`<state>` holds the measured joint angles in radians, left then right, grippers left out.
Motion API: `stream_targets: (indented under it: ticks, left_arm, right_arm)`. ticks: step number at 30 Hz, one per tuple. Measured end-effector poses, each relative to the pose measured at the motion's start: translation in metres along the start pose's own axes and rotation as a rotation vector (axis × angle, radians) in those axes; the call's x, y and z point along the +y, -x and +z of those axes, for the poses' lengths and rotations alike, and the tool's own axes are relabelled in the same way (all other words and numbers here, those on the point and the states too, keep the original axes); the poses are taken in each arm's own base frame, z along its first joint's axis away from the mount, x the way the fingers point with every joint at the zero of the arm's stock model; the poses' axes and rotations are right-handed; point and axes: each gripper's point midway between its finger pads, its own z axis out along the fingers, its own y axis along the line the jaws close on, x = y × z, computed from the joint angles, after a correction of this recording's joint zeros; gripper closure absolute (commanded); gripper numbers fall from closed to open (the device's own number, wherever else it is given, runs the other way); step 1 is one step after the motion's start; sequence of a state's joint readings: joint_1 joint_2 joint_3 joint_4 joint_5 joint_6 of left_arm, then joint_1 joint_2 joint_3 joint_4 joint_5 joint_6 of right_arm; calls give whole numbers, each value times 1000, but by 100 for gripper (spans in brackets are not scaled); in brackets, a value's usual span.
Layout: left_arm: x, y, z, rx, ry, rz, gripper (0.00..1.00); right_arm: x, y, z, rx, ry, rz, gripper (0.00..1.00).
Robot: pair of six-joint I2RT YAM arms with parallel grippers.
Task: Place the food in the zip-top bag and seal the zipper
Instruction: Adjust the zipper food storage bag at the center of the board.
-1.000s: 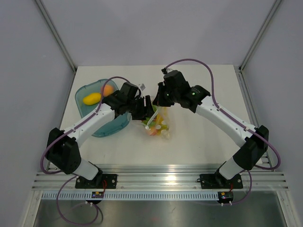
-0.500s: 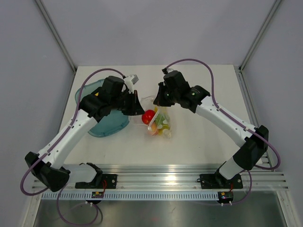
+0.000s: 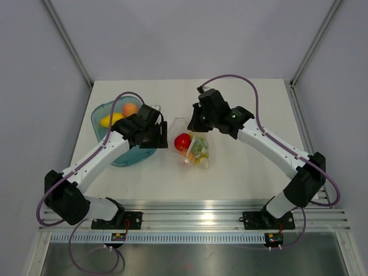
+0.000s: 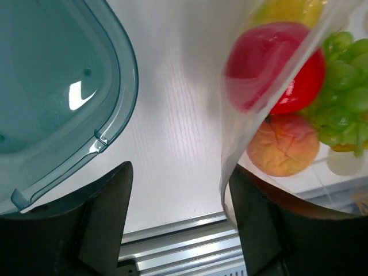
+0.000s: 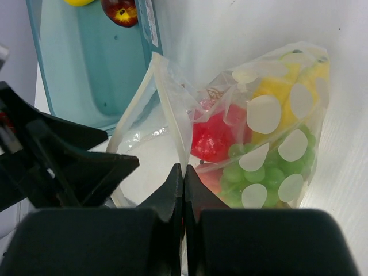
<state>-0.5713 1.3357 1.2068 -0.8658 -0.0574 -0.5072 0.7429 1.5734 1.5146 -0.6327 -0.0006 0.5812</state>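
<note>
Clear zip-top bag [image 3: 200, 152] sits on the tabletop [image 3: 247, 172], apple [image 3: 183, 141] inside. Right fingers [image 5: 184, 175] pinch its mouth edge; left fingers [image 3: 163, 140] gape empty. I'd hold that lip up while fetching the lemon [image 3: 112, 119] from the tray [image 3: 131, 156].

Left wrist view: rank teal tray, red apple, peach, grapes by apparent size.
1. teal translucent plastic tray
2. round red toy apple
3. orange-pink toy peach and green grape bunch: unsure, grapes cropped.

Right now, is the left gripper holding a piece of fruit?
No, the left wrist view shows the left gripper open, its fingers spread apart over the table with nothing clamped between them.
</note>
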Motion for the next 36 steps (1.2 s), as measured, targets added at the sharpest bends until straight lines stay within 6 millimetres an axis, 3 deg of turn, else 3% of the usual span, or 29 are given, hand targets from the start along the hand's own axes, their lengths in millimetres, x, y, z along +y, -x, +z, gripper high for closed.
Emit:
stream_targets:
  ticks: [2,4,8,12,15,19,22,26,28,30,36]
  left_arm:
    - [1,-6,10,29,5,-7,68]
    - [-5,-7,14,41,-19,-9,100]
    - [-21,5,7,16,-89,-10,100]
    - [-36,38,-13,-70,-139,-13,100]
    - [-36,58,-26,-125,-153,-25,100]
    - [-32,62,-27,-134,-161,-32,100]
    - [-36,54,-14,-97,-180,-25,100]
    - [-37,34,17,20,-176,-17,100]
    - [-37,29,21,50,-179,-6,100]
    - [-39,31,11,56,-186,6,100]
    - [-60,80,-43,-126,-270,62,100]
  right_arm:
    - [-2,-2,0,3,-4,0,100]
    - [-3,-2,-1,0,-10,-1,100]
    - [-8,1,-3,-12,-34,-15,100]
    - [-12,21,-18,-77,-86,-46,100]
    - [-14,37,-36,-152,-111,-61,99]
    - [-15,48,-57,-219,-116,-63,100]
    - [-23,41,-51,-213,-129,-63,100]
    - [-51,2,-15,-86,-217,-70,100]
    - [-59,-9,-9,-48,-243,-76,100]
    - [-56,-4,-14,-59,-236,-76,100]
    - [-24,38,-53,-195,-141,-66,100]
